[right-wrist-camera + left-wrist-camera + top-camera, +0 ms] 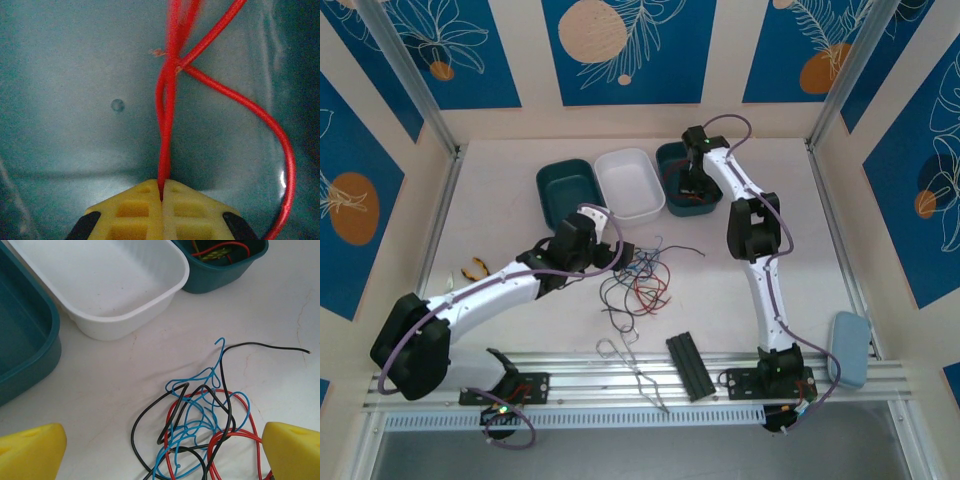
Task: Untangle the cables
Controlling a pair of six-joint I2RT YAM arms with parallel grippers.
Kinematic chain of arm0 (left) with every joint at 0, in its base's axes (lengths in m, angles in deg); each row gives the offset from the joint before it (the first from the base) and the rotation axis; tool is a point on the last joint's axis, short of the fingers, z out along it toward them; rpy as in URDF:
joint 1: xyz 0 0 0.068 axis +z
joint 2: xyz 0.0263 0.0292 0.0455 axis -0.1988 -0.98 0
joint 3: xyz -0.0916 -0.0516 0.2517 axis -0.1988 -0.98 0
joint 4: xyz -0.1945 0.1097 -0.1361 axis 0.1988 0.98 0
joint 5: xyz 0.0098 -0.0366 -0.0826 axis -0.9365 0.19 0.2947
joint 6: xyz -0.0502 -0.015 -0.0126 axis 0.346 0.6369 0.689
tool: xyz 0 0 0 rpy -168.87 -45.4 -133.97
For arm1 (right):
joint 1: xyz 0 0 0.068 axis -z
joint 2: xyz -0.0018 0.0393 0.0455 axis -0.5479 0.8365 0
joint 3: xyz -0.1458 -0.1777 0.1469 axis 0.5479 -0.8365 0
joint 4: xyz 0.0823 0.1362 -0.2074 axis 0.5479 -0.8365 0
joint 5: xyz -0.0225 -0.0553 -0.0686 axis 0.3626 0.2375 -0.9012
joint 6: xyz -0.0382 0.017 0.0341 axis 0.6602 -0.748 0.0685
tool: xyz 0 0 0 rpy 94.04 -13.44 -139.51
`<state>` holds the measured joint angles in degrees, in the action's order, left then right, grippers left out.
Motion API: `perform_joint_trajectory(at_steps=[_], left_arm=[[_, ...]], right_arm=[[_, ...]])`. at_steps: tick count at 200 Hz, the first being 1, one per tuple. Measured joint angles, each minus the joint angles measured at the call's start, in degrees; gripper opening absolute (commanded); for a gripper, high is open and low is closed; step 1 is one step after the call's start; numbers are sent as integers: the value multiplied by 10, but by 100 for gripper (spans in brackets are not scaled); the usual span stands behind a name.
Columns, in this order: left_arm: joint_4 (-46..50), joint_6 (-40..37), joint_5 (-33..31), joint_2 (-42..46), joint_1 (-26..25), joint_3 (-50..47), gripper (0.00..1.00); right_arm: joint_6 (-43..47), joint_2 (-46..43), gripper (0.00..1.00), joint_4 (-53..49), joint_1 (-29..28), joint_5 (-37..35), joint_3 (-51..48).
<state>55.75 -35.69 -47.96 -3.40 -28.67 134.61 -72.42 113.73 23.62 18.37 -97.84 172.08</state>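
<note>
A tangle of thin red, blue and black cables [638, 280] lies on the white table in front of the trays. In the left wrist view the tangle of cables [200, 425] sits between my two yellow fingertips, and one black strand runs off to the right. My left gripper [611, 256] [162, 460] hovers over the tangle's left side, open and holding nothing. My right gripper [693, 186] [162, 192] is down inside the right teal tray [670, 158], shut on a red cable [167, 100] that loops over the tray floor.
A white tray [642, 186] stands between a left teal tray [560, 190] and the right teal one. Metal tongs [635, 370] and a black strip [690, 365] lie near the front rail. A yellow-handled tool [473, 268] lies at the left, a pale blue case [848, 348] at the right.
</note>
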Motion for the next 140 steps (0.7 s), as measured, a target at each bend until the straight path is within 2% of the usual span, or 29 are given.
perform_joint_trajectory(at_steps=[73, 105, 140], left_arm=[[0, 1, 4, -1, 0, 6, 100], [0, 1, 6, -1, 0, 6, 100], [0, 2, 6, -1, 0, 6, 100]], right_arm=[[22, 31, 0, 3, -2, -1, 49], [31, 41, 25, 1, -4, 3, 84], [44, 30, 33, -2, -11, -14, 85]])
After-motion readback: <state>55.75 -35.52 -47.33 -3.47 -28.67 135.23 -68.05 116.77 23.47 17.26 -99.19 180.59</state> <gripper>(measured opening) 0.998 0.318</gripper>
